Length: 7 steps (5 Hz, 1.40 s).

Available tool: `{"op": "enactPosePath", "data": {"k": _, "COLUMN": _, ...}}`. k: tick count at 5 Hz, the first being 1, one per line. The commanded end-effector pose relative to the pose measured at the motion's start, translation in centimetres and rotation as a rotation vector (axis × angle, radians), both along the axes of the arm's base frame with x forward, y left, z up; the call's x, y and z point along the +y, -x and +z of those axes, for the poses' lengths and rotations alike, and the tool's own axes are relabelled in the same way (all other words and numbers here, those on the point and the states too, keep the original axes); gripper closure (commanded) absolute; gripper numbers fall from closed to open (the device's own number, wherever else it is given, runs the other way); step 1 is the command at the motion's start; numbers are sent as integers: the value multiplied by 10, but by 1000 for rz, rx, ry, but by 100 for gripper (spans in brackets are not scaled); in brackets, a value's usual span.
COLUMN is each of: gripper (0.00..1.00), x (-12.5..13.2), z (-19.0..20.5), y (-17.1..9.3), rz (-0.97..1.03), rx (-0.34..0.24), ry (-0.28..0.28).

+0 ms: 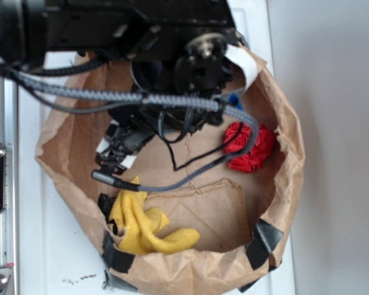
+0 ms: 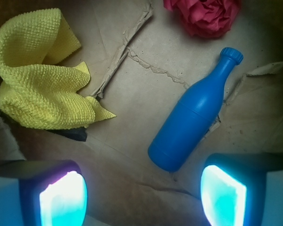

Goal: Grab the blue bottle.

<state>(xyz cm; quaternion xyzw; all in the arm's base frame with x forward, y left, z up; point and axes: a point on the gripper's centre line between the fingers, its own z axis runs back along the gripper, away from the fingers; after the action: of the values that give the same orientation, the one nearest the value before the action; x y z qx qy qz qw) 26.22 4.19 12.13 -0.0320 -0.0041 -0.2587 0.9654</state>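
We see our hand [image 2: 144,195] spread wide and holding nothing, its two glowing pads [image 2: 63,200] at the bottom of the wrist view. The blue bottle [image 2: 193,117] lies on its side on the brown paper bag [image 2: 141,94] just above and between the pads, not touching either, its base toward the hand and its ribbed cap pointing up and right toward the red cloth ball [image 2: 203,14]. A crumpled yellow cloth [image 2: 37,84] lies well to the left.
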Motion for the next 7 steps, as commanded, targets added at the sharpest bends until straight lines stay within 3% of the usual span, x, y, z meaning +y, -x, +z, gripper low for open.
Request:
{"op": "enactPosePath", "data": {"k": 1, "gripper": 0, "x": 15, "z": -22, "y": -33, "rz": 475, "rx": -181, "ry": -40}}
{"op": "enactPosePath", "data": {"k": 2, "gripper": 0, "x": 21, "z": -38, "y": -43, "rz": 660, "rx": -280, "ry": -114}}
{"op": "enactPosePath", "data": {"k": 3, "gripper": 0, "x": 28, "z": -55, "y": -55, "rz": 667, "rx": -196, "ry": -90}}
{"op": "enactPosePath", "data": {"k": 4, "gripper": 0, "x": 34, "z": -56, "y": -58, "rz": 686, "rx": -197, "ry": -103}}
{"op": "enactPosePath", "data": {"k": 6, "gripper": 0, "x": 18, "z": -64, "y": -51, "rz": 601, "rx": -202, "ry": -125}}
{"op": "enactPosePath", "data": {"k": 7, "gripper": 16, "x": 12, "z": -68, "y": -49, "rz": 561, "rx": -193, "ry": -145}}
